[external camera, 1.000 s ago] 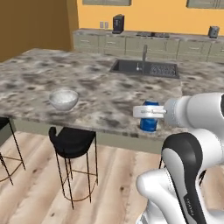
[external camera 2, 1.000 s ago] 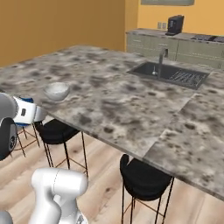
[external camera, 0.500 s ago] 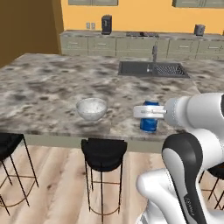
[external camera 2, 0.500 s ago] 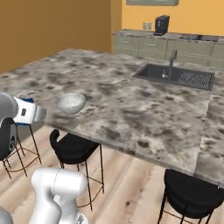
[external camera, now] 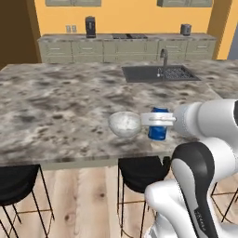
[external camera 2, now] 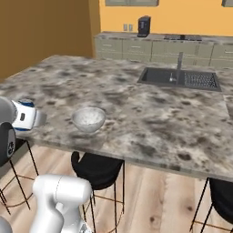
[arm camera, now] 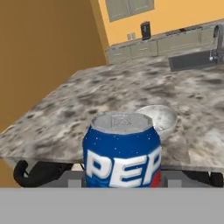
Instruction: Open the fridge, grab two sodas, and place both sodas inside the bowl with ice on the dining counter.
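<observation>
Here, at the near edge of the granite bench, black bar stools stand tucked beneath the overhang, and the bowl with ice sits on the slab close to that edge, round, pale and translucent with whitish ice inside. Just to its right in the left base view, the robot's fingers grip the blue soda can upright at about bench height, beside the bowl and not yet over it. Farther right and back, the dark inset sink and its faucet lie well apart from the action.

The risks look plain. The bowl is small and light-looking and stands near the bench edge, so a sideways approach at this height could let the can or the fingers strike its rim and push it along the slab or off the edge. A release made before the can is centred over the ice could send it onto the rim, tipping the bowl or letting the can roll away across the bench.

The can itself is a short blue cylinder with a white logo, a red patch at the lower right and a silver top, narrower than the bowl's mouth. Seen from the hand view, it stands in front of the bowl.
</observation>
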You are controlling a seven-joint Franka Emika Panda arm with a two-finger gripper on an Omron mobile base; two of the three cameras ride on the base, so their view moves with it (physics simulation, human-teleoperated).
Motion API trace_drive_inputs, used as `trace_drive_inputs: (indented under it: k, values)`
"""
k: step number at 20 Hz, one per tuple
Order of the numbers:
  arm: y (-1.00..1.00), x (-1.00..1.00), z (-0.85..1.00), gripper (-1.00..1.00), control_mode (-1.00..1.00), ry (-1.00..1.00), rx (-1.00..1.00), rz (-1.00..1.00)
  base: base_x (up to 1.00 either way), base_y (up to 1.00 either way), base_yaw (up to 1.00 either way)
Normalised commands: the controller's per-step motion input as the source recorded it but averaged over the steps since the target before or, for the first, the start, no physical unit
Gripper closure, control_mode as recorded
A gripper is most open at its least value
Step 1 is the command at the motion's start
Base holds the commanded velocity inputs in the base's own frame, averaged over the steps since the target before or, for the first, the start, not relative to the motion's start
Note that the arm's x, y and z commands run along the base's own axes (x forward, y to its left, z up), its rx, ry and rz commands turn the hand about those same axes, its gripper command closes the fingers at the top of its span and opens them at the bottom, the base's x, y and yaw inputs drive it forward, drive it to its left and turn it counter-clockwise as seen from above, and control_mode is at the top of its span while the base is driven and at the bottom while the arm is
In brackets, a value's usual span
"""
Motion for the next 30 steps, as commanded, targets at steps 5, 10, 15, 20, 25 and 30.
trace_drive_inputs:
  k: [5,10,15,20,25,30]
  values:
    - [0.0,0.0,0.0,1.0,1.0,0.0,0.0,0.0,0.48,0.3,-0.32]
    - [0.0,0.0,0.0,1.0,1.0,0.0,0.0,0.0,0.56,0.0,-0.08]
    - [0.0,0.0,0.0,1.0,1.0,0.0,0.0,0.0,0.99,0.0,-0.14]
    - [-0.08,0.58,0.0,1.0,-1.0,0.09,-0.03,0.0,0.2,0.0,-0.03]
    - [-0.01,0.53,-0.15,1.0,-1.0,0.25,-0.23,0.19,0.0,0.0,0.0]
    - [0.03,0.42,-0.52,1.0,-1.0,0.22,-0.31,0.31,0.0,0.0,0.0]
